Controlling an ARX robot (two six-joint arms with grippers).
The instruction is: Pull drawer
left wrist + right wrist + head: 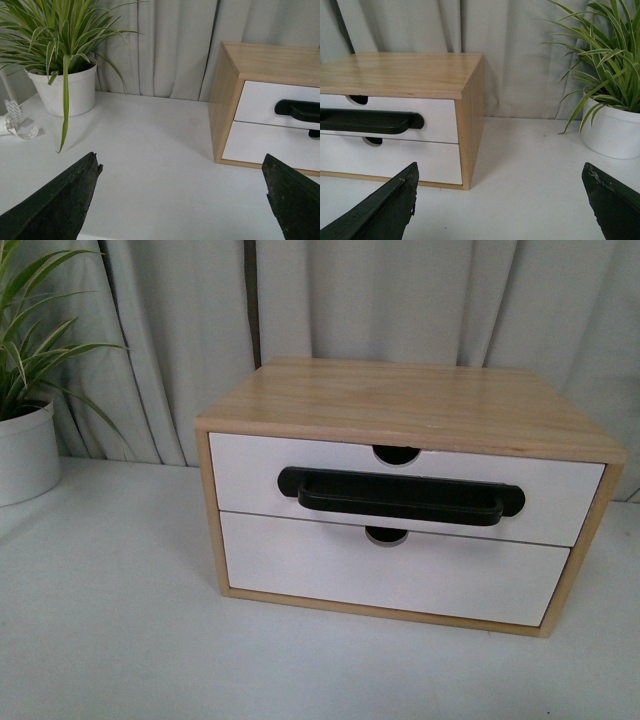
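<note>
Drawer (250,475) closed flush in cabinet (400,400); left pincer (180,167) and right pincer (501,170) spread wide, empty.

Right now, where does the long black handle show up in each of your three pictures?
Front view: the handle sits mid-picture, across the upper drawer.
Left wrist view: only one end of the handle shows, cut off at the picture's edge.
Right wrist view: its other end shows, also cut off at the edge.
Shared landmark: the wooden cabinet.

White drawer (250,472) front, black handle (400,498), light-wood cabinet (400,400), green-and-cream striped plant (60,30), white pot (65,94), grey curtain (420,300)
</note>
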